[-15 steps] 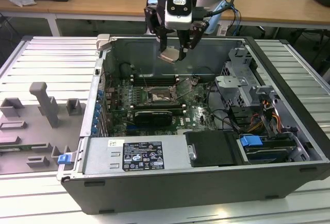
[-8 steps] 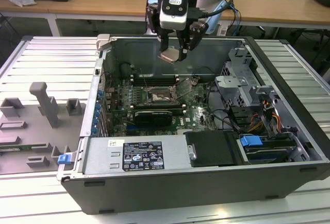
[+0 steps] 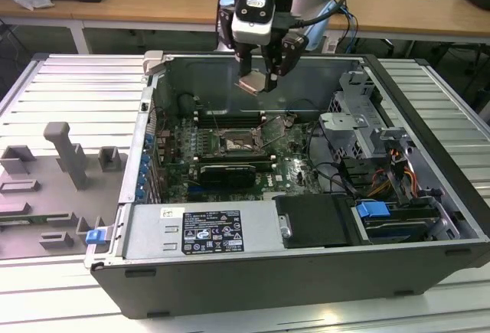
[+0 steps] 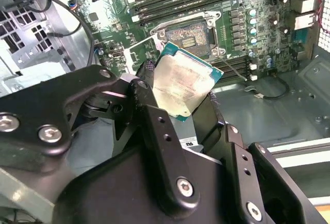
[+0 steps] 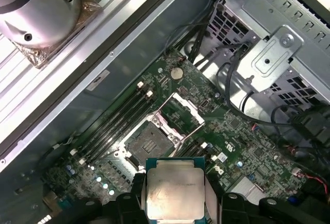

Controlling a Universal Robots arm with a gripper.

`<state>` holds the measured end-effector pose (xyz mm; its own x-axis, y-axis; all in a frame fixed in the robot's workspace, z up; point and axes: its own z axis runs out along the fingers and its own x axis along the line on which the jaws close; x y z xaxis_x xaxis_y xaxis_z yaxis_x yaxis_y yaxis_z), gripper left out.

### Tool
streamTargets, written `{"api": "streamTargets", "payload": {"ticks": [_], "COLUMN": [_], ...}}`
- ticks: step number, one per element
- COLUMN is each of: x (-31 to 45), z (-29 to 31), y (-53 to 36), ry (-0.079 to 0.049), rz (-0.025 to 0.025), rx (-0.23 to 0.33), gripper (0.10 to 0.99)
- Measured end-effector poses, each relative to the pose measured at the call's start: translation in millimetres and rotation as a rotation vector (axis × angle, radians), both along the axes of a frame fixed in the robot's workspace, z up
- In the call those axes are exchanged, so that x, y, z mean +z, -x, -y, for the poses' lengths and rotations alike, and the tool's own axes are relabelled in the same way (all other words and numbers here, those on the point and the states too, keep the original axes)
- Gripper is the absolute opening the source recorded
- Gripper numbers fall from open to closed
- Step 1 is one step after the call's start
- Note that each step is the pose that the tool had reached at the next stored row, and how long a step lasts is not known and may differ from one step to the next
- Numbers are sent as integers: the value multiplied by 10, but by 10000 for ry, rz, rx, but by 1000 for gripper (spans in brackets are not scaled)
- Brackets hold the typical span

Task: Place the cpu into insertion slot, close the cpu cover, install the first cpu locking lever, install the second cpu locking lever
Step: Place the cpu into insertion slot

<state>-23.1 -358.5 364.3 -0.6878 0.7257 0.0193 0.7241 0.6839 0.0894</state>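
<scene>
My gripper [image 3: 257, 79] hangs above the open computer case, shut on the cpu [image 3: 252, 83]. The cpu is a flat square chip with a pale metal top, pinched at two opposite edges in both wrist views [image 4: 181, 80] [image 5: 174, 189]. Well below it on the green motherboard lies the insertion slot [image 3: 242, 144] [image 4: 188, 34] [image 5: 148, 140], a dark square with a silver rim and nothing in it. The cpu cover [image 5: 181, 112] [image 3: 274, 128], a thin silver frame, stands swung open beside the slot on its hinge.
Long memory slots [image 5: 116, 118] flank the socket. A black card [image 3: 226, 172] sits in front of it, then the labelled power supply [image 3: 200, 230]. A metal drive cage [image 3: 360, 130] and cables fill the exterior view's right. Grey fixture blocks [image 3: 65, 153] stand outside on the left.
</scene>
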Motion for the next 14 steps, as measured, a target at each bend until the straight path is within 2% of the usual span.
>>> {"api": "streamTargets", "payload": {"ticks": [14], "x": [-11], "z": [0], "y": [0], "ry": [1], "rz": [0], "rx": [-1213], "gripper": [541]}}
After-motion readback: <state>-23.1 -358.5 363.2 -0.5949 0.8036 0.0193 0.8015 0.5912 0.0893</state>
